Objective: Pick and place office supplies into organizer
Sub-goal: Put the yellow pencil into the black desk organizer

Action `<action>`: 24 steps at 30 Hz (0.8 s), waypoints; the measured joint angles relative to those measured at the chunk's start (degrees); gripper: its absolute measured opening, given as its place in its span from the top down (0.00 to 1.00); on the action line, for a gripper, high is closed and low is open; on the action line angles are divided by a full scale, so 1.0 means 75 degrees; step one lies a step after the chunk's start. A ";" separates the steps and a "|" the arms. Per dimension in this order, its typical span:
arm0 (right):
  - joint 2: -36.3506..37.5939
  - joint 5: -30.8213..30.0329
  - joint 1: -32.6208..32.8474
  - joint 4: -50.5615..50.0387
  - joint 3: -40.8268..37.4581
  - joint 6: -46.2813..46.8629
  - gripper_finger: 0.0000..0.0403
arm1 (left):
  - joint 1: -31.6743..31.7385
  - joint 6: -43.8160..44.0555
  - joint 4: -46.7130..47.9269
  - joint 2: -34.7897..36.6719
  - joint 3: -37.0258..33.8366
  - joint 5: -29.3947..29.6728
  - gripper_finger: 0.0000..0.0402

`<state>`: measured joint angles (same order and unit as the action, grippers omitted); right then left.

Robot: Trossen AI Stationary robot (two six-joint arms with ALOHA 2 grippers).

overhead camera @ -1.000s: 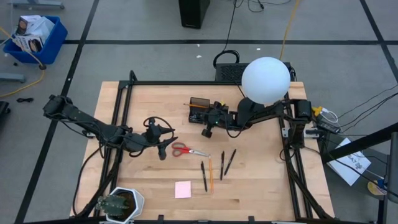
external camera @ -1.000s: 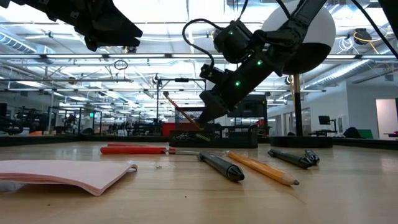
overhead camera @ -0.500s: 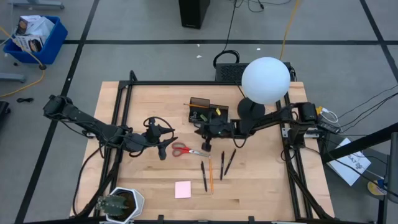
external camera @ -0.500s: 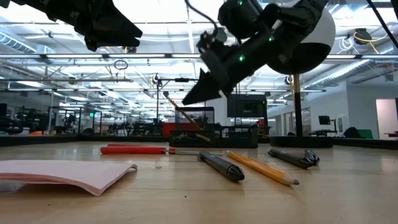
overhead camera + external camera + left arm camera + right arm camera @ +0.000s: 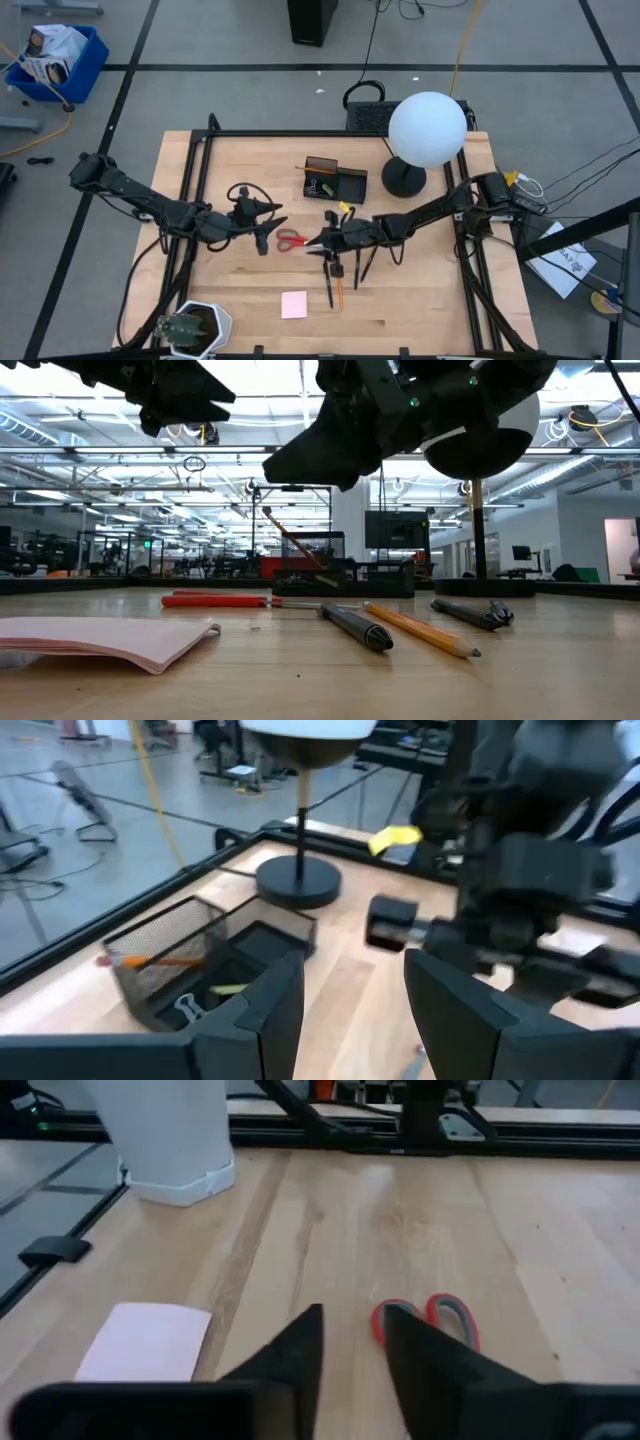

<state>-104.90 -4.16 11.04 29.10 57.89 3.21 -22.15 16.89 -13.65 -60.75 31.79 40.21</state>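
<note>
Hands first: we see the right hand (image 5: 322,243) over the middle of the wooden bench (image 5: 420,300), its two dark fingers (image 5: 300,1342) parted with nothing between them, well above the scissors (image 5: 293,240). The left hand (image 5: 262,236) hangs over the bench to the left of the scissors, fingers (image 5: 262,1010) half open and empty.

From above we get the layout: a big white globe lamp (image 5: 427,129) on a round black base at the back right, and a potted plant (image 5: 185,328) in a white pot at the front left corner. The organizer (image 5: 334,180), a small black wire-mesh tray with a taller back section, sits at the back centre beside the lamp base. In front of the right hand lie several slim pens (image 5: 328,284), black and one orange, side by side. A square pink sticky pad (image 5: 294,304) lies flat near the front edge.

The left wrist view lets us see into the organizer: an orange pencil (image 5: 150,960) leans in its mesh bin, with a pale clip below. The right wrist view shows the scissors' glossy red loops (image 5: 450,1318) past the fingertips. At bench level the pad's soft stacked sheets (image 5: 110,638) and the pencil's sharpened tip (image 5: 468,652) stand out.
</note>
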 joint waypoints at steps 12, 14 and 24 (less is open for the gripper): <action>-0.0091 0.0170 0.0303 -0.0543 -0.0003 0.1508 0.47 | -0.0015 0.0028 0.0273 0.0000 0.0000 -0.0213 0.55; -0.0079 0.0176 0.0472 -0.0877 -0.0003 0.1698 0.48 | -0.0015 0.0018 0.0281 0.0000 0.0000 -0.0210 0.55; -0.0077 -0.0476 0.0840 -0.3245 -0.0003 0.3430 0.54 | -0.0012 0.0014 0.0255 0.0000 0.0000 -0.0210 0.55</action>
<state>-105.48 -7.74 17.34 4.76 57.87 28.93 -22.24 16.99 -11.74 -60.75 31.79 38.63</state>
